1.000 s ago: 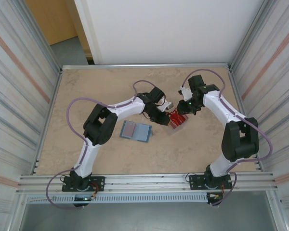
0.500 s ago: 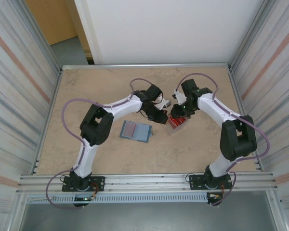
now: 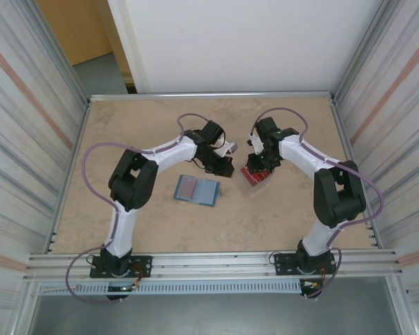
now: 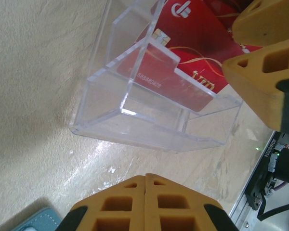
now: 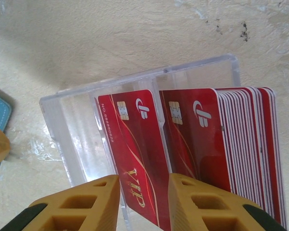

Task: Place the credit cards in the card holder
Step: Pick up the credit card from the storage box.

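Our right tool [image 5: 143, 202], fingers apart astride one of the credit cards [image 5: 132, 154] standing in the clear case [image 3: 255, 174], our left tool [image 3: 225, 167] beside it, grip state unclear, both arms bent inward, card holder [image 3: 197, 190] open on the surface [image 3: 126, 125] nearby.

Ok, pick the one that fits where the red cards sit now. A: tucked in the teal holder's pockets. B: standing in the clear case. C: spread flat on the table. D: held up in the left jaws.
B: the cards stand in the clear case, and the holder lies apart.
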You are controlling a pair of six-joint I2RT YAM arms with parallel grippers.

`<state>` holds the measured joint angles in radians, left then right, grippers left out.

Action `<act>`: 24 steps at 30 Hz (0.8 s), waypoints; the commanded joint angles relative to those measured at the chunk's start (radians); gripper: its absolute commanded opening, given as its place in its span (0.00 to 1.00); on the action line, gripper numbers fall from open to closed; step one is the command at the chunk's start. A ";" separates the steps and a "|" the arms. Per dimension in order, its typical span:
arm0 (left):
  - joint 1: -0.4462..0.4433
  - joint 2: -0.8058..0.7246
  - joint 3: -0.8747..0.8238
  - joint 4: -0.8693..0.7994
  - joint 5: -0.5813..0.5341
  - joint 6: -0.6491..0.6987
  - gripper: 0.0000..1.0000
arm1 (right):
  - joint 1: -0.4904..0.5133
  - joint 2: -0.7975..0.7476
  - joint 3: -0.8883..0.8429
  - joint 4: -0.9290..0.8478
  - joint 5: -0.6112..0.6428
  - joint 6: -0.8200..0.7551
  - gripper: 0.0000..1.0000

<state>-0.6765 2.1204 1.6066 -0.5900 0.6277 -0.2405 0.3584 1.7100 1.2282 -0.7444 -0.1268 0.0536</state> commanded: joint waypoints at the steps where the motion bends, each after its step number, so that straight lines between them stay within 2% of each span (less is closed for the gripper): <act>1: -0.014 0.027 -0.012 0.008 -0.001 0.001 0.00 | 0.008 -0.005 0.029 -0.004 0.050 0.032 0.32; 10: -0.032 0.070 0.004 0.008 0.001 -0.002 0.00 | 0.054 -0.012 0.022 -0.003 0.163 0.049 0.33; 24: -0.032 0.123 0.033 -0.001 -0.013 0.004 0.00 | 0.076 0.006 -0.009 0.020 0.182 0.068 0.31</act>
<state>-0.7044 2.2200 1.6119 -0.5793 0.6243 -0.2405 0.4255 1.7100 1.2282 -0.7292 0.0311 0.0978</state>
